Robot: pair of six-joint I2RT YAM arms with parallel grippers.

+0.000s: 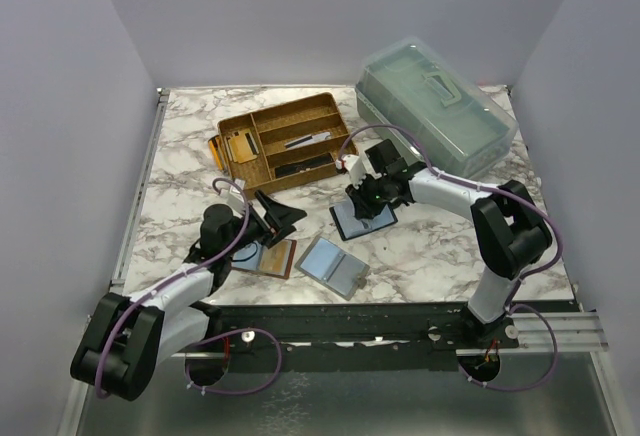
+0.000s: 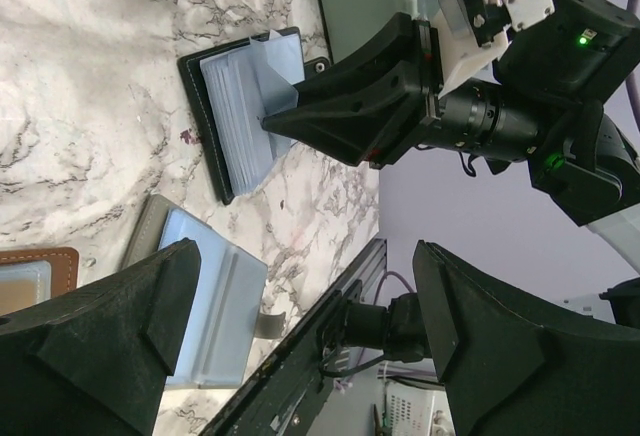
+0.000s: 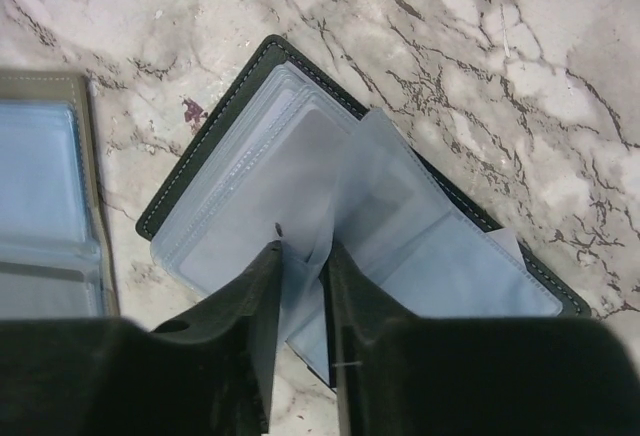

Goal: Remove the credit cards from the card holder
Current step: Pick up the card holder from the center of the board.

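The right gripper point(image 3: 300, 251) has its fingers nearly pressed together, pinching a pale sheet point(image 3: 335, 186) that rises from the open card holder point(image 3: 240, 196); I can't tell whether it's one of the credit cards or a pocket leaf. The card holder lies flat on the marble table point(image 1: 430, 246), pockets up. Left of it, the left gripper point(image 2: 305, 276) hangs with fingers spread wide, nothing between them. On the near side of the card holder lies a grey holder point(image 1: 333, 266), a brown holder point(image 1: 270, 256) left of that. Beyond it sits a wooden tray point(image 1: 285, 141), and beyond to the right a clear box point(image 1: 435, 106).
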